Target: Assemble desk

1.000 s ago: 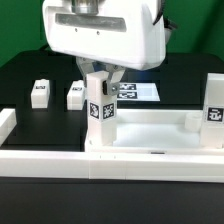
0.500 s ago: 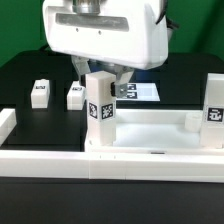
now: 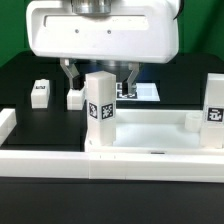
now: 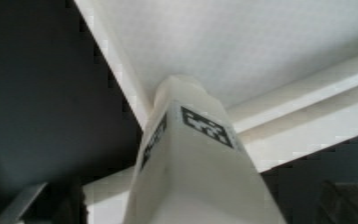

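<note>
At the exterior view's left, a low white rail [image 3: 40, 160] runs along the front of the black table [image 3: 30, 200]. Behind it 2 small loose legs lie on the table: the outer leg [image 3: 40, 92] and, just beside it, the inner leg [image 3: 75, 97], close to the desk's back left corner.

Next comes the standing leg [image 3: 100, 108]. It is upright on the left corner of the tabletop [image 3: 150, 130], with its tag facing the camera. The gripper [image 3: 100, 86] hangs above and behind this leg. Its jaws are spread wide, 1 finger [image 3: 70, 78] on each side of the leg, and they grasp nothing. In the wrist view the same leg [image 4: 194, 160] rises in the middle, with the tabletop [image 4: 247, 40] behind it.

Further right, the marker board [image 3: 146, 91] lies flat behind the tabletop. At the far right, 1 more leg, the right leg [image 3: 213, 110], stands upright at the other corner.
</note>
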`<control>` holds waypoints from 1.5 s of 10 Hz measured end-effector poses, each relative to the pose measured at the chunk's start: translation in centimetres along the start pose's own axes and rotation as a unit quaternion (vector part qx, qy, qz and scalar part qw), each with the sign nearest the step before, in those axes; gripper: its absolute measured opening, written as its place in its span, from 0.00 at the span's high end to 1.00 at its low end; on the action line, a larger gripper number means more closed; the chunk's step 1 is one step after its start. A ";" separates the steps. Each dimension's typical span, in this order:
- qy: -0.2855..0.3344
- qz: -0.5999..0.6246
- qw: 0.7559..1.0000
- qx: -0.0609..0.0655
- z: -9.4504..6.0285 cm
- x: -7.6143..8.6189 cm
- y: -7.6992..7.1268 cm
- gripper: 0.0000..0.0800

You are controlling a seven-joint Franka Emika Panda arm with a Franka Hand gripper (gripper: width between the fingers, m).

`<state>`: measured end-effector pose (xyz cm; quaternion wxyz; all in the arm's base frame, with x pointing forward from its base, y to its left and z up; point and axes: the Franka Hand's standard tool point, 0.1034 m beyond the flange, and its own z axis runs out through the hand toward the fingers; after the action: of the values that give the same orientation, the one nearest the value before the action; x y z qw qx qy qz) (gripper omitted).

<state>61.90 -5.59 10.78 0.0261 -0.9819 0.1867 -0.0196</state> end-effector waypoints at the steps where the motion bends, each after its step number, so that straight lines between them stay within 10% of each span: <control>1: 0.003 -0.066 0.998 -0.016 0.0 0.0 0.0 0.19; 10: -0.001 -0.369 0.929 -0.028 0.0 0.2 0.2 0.19; 12: -0.001 -0.367 0.930 -0.027 0.0 0.2 0.2 0.56; 15: 0.000 -0.352 0.936 -0.027 0.0 0.2 0.1 0.64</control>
<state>61.99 -5.79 10.79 -0.0084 -0.9851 -0.1703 -0.0222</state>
